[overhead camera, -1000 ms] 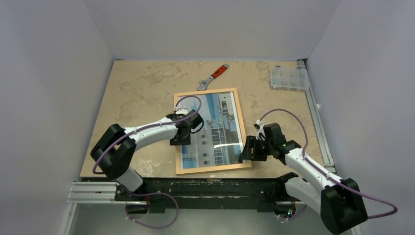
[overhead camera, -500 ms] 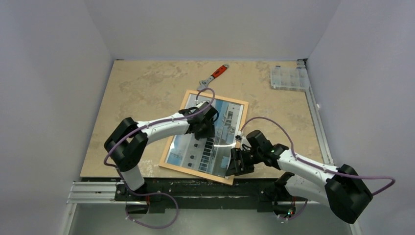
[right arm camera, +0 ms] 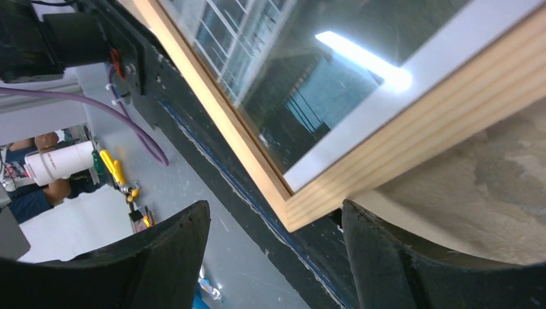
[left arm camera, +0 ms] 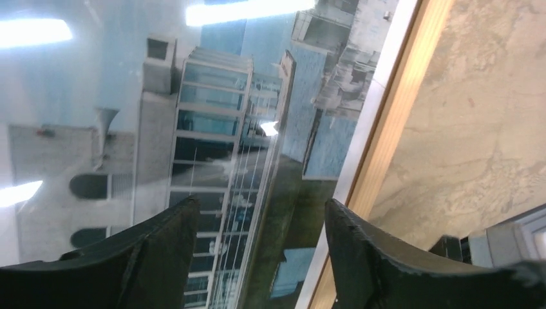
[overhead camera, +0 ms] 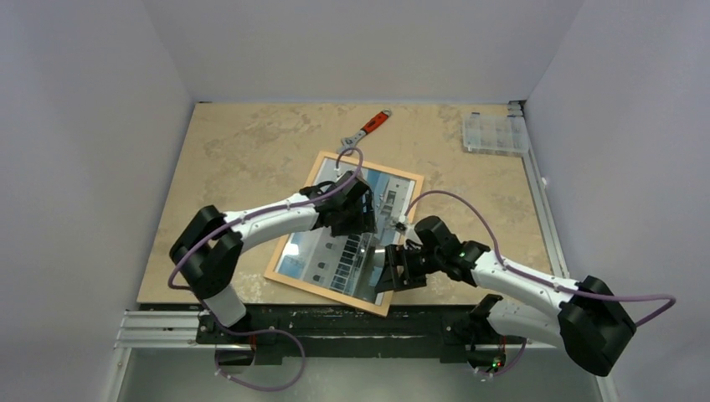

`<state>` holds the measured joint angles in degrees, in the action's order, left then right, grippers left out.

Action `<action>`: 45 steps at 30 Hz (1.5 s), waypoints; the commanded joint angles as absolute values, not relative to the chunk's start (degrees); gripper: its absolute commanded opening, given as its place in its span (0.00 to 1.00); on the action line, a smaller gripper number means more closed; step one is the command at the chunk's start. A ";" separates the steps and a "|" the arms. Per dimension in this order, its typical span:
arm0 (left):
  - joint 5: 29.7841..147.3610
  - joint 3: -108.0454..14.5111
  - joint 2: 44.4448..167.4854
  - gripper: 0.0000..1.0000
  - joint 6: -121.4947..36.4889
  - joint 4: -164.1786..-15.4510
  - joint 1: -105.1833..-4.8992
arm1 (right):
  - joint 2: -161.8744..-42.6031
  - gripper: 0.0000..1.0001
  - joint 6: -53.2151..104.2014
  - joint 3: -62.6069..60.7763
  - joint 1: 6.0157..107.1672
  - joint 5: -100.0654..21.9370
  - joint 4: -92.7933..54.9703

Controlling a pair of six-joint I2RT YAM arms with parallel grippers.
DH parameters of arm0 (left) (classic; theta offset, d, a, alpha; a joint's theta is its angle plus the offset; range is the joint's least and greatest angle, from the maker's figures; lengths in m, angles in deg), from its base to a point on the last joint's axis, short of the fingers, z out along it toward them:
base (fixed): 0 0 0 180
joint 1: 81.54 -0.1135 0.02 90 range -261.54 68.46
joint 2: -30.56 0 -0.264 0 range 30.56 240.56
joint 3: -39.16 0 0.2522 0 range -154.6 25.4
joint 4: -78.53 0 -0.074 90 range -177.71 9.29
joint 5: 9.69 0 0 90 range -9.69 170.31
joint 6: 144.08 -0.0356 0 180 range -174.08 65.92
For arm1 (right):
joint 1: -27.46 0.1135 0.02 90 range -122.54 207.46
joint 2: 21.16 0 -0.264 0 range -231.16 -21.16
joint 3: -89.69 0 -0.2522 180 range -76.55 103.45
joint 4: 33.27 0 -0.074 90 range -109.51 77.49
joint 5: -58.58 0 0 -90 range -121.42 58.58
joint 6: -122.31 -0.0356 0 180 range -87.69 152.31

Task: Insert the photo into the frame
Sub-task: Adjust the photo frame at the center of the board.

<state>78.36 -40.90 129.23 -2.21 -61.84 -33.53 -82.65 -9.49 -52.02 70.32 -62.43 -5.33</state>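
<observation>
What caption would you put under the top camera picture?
Left gripper and right gripper hover open over the frame, photo inside, askew on the table.

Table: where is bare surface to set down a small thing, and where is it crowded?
Bare table: the far left corner, between the left edge and the adjustable wrench; the strip between wrench and clear compartment box; the right side, nearer than that box. Crowded: the near centre, where left gripper and right gripper are at the frame.
</observation>
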 commanded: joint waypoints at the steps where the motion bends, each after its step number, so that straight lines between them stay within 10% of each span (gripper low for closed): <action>1: 75.74 -36.94 117.11 0.73 -0.46 -59.95 -33.75 | -81.30 0.76 -9.50 -48.12 70.52 -61.42 -8.42; 16: 65.39 -12.23 82.03 0.89 27.26 -40.92 -25.28 | -84.27 0.88 -2.40 -41.37 60.39 -63.62 -3.45; 45: 57.95 0.48 84.20 0.57 41.15 -45.43 -21.73 | -86.00 0.88 3.73 -36.41 53.68 -63.99 2.19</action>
